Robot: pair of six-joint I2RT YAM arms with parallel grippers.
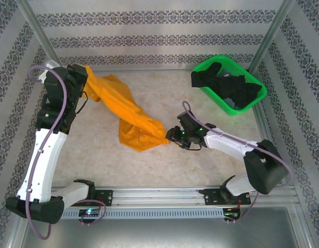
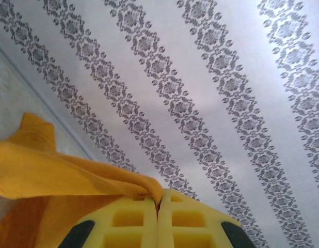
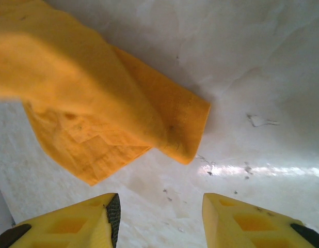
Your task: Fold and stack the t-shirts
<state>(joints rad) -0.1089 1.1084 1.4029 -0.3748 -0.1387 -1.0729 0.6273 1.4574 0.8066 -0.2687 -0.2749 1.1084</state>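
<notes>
Left hand [image 2: 158,200] pinching orange t-shirt [image 1: 129,114] edge; right hand [image 3: 160,206] part open, near its hem.

orange t-shirt [image 3: 72,77]: near fold blurred, cut by top edge | black t-shirts [image 1: 236,89]: count unclear

The orange t-shirt [image 1: 129,114] is soft matt cloth — creased. The pale table [image 1: 97,155] shows a faint sheen; the basket [image 1: 251,105] at 2 o'clock is green plastic mesh.
</notes>
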